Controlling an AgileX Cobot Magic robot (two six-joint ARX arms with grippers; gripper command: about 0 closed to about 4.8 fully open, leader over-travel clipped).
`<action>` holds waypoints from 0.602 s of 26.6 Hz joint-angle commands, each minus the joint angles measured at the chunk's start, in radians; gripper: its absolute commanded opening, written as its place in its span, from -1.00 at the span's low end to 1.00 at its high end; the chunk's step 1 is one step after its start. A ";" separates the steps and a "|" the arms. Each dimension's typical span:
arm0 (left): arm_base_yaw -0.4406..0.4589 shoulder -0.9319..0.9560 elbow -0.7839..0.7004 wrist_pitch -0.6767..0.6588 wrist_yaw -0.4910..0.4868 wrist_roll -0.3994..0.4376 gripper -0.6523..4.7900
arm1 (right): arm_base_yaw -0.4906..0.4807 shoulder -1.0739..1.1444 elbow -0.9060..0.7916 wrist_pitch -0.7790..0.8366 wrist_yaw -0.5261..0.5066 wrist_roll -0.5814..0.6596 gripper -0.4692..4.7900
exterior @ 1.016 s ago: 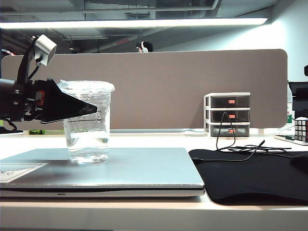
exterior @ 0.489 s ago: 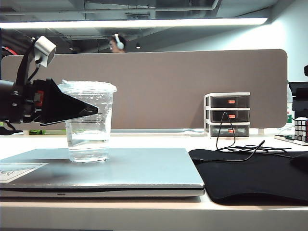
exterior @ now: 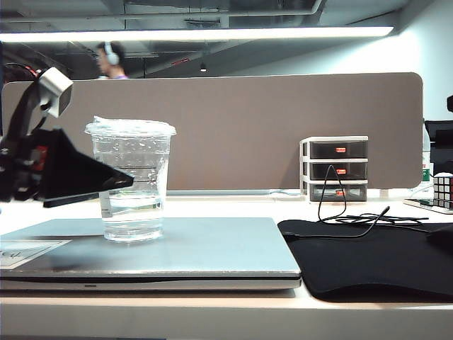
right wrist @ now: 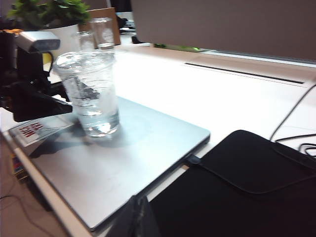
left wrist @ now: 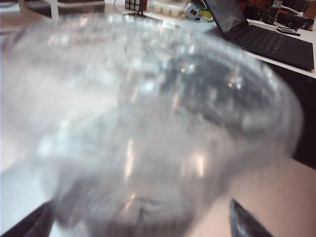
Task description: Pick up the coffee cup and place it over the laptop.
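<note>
Straddling coffee cup (exterior: 132,178) on laptop (exterior: 212,248) | left end effector (left wrist: 140,219) wide, unclamped | right end effector (right wrist: 136,217) closed

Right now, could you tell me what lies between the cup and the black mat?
Only bare laptop lid: the cup stands towards its left end and the mat begins at its right edge. The exterior view shows it, and the right wrist view agrees.

left gripper (exterior: 120,183): matte black, wedge-shaped fingers tapering to a point | wrist: silver-grey boxy camera on a black bracket, thin black cable, small red mark | right gripper (right wrist: 139,217): dark tapered fingers, only partly visible
</note>
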 commanded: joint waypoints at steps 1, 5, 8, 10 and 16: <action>0.068 -0.005 -0.013 0.094 0.010 -0.034 1.00 | 0.001 -0.002 -0.006 0.003 -0.030 0.002 -0.84; 0.154 -0.023 -0.017 0.136 0.084 -0.161 1.00 | 0.001 -0.002 -0.006 0.003 -0.046 0.002 -0.84; 0.217 -0.069 -0.033 0.152 0.096 -0.188 1.00 | 0.001 -0.002 -0.006 0.003 -0.047 0.002 -0.84; 0.268 -0.130 -0.050 0.179 0.092 -0.209 1.00 | 0.001 -0.002 -0.006 0.003 -0.046 0.002 -0.84; 0.301 -0.308 -0.099 0.170 -0.011 -0.317 0.34 | 0.001 -0.002 -0.006 0.004 -0.039 0.002 -0.84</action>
